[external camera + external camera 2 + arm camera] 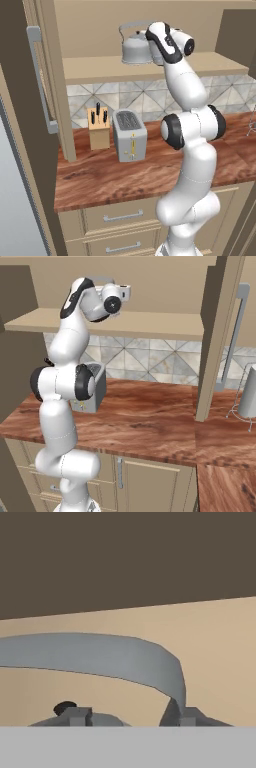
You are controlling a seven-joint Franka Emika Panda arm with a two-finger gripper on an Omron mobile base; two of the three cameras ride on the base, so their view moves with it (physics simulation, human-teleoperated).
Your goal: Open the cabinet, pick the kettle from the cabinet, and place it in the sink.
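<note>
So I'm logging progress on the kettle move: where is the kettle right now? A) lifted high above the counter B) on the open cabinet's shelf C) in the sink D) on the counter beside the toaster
B: the kettle sits on the shelf of the open cabinet, above the toaster, with the gripper at its arched handle.

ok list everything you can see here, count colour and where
kettle: one, silver-grey, on the open cabinet's shelf, arched handle close before the hand camera
cabinet: one, beige, above the counter, both doors swung open, silver bar handles
toaster: one, silver, on the counter under the shelf
knife block: one, tan with dark knife handles, left of the toaster
counter: one, reddish-brown wood grain
drawers: beige, below the counter
wire rack: grey, far right of the counter
gripper: one, dark fingertips by the kettle, arm white
</note>
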